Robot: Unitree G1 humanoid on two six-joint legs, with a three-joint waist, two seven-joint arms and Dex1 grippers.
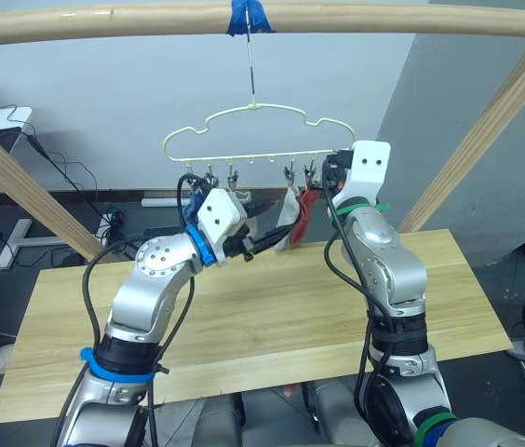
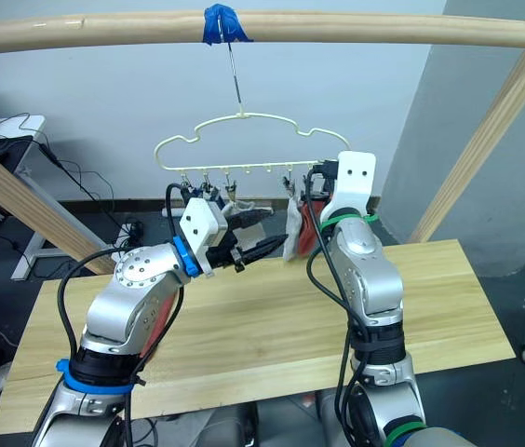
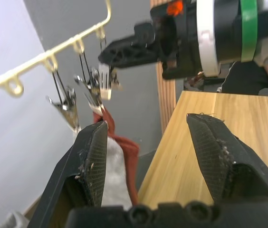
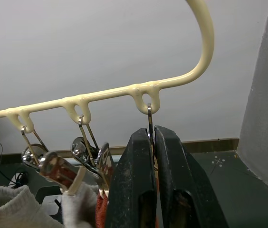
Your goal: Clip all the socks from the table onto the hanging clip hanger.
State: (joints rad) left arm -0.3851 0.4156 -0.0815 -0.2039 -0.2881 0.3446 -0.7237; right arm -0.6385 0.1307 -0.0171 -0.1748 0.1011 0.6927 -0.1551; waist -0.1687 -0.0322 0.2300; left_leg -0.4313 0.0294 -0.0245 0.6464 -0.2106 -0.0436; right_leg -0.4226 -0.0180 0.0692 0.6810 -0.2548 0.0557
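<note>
Metal clip between right jaws, seemingly.

Silver arms, black cables, white wrists, blue and green bands.

A lab or test room: bare grey walls, a rough wooden frame, loose cables on the floor, a desk beside.

pale yellow clip hanger hangs from wooden bar; grey sock and rust-red sock clipped right; red sock on table behind left arm
</note>
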